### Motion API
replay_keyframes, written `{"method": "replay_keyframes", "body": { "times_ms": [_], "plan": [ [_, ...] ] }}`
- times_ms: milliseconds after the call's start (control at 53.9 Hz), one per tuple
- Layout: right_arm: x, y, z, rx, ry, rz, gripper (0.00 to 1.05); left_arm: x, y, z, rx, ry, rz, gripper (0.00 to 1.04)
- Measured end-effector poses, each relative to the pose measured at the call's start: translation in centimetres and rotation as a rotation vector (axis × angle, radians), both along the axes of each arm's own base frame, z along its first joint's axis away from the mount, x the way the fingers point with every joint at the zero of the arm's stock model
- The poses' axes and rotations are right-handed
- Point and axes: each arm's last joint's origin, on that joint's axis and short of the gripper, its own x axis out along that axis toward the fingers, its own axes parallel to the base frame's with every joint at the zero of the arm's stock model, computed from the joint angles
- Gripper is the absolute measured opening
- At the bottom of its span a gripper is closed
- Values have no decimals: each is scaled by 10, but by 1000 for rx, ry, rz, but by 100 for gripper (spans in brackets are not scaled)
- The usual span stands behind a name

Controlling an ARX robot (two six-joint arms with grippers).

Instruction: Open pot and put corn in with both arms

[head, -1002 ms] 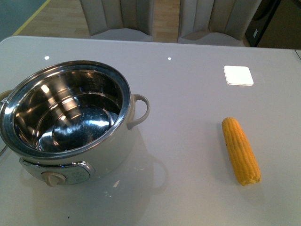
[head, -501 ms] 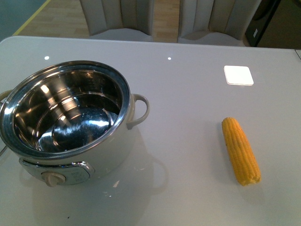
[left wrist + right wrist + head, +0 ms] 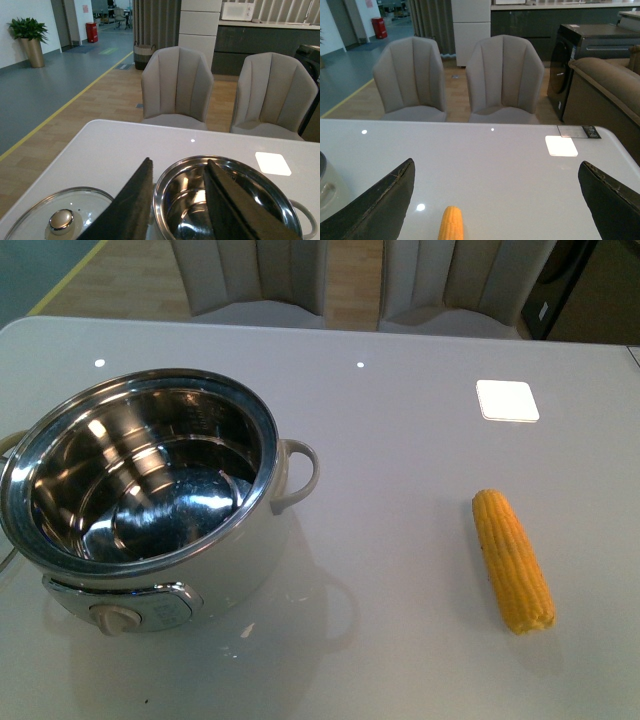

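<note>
Since the glass lid [image 3: 55,216] already lies flat on the tabletop [image 3: 400,440], knob up and just beside the pot [image 3: 245,555], the opening half looks done and the step in hand is fetching the corn [image 3: 512,560]. In the front view the pot sits toward 9 o'clock, its steel bowl bare, and the cob lies well apart from it at about 4 o'clock. Its tapered end points between 11 and 12 o'clock, away from the robot.

Neither arm shows in the front view. The left gripper [image 3: 178,161] is held level, back from the pot, with its fingers parted and nothing between them. The right gripper [image 3: 496,164] is spread wide and empty, with the cob [image 3: 451,222] on the tabletop ahead of it and nearer one finger than the other.

To do this well, the right arm should first centre itself over the cob's middle. Then it should turn so the fingers close across the short width (roughly along the 9-to-3 line) and come down low before squeezing. A round cob will likely roll if one finger touches first, so even, gentle contact matters. The carry toward 9 o'clock must clear the steel rim, and the left arm needs to be out of the way.
</note>
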Motion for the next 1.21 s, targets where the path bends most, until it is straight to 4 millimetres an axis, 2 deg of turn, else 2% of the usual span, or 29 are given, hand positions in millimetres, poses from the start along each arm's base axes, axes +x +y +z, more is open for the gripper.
{"method": "replay_keyframes", "body": {
  "times_ms": [111, 278, 297, 315, 371, 408, 445, 631, 798, 1039, 1113, 1169, 1206],
  "plan": [
    [0, 0, 0, 0, 0, 0, 96, 0, 0, 0, 0, 0, 0, 66],
    [0, 0, 0, 0, 0, 0, 96, 0, 0, 0, 0, 0, 0, 93],
    [0, 0, 0, 6, 10, 2, 96, 0, 0, 0, 0, 0, 0, 96],
    [0, 0, -1, 32, 90, 12, 96, 0, 0, 0, 2, 0, 0, 99],
    [2, 1, -5, 107, 404, -1, 96, 0, 0, 0, 2, 0, 0, 97],
    [2, 1, -12, 136, 510, -10, 96, 0, 0, 0, 2, 0, 0, 98],
    [3, 1, -14, 147, 541, -11, 96, 0, 0, 0, 3, 0, 0, 98],
    [15, 8, -16, 152, 593, 26, 96, 0, 0, 0, 3, 0, 0, 98],
    [38, 24, -24, 99, 651, 78, 96, 0, 0, 0, 3, 0, 0, 98],
    [99, 54, -32, 24, 652, 123, 96, 0, 0, 0, 3, 0, 0, 98],
    [121, 64, -44, -12, 677, 119, 96, 0, 0, 0, 3, 0, 0, 98],
    [129, 67, -51, -27, 702, 115, 96, 0, 0, 0, 3, 0, 0, 98],
    [138, 70, -62, -45, 742, 110, 96, 0, 0, 0, 3, 0, 0, 98]
  ]
}}
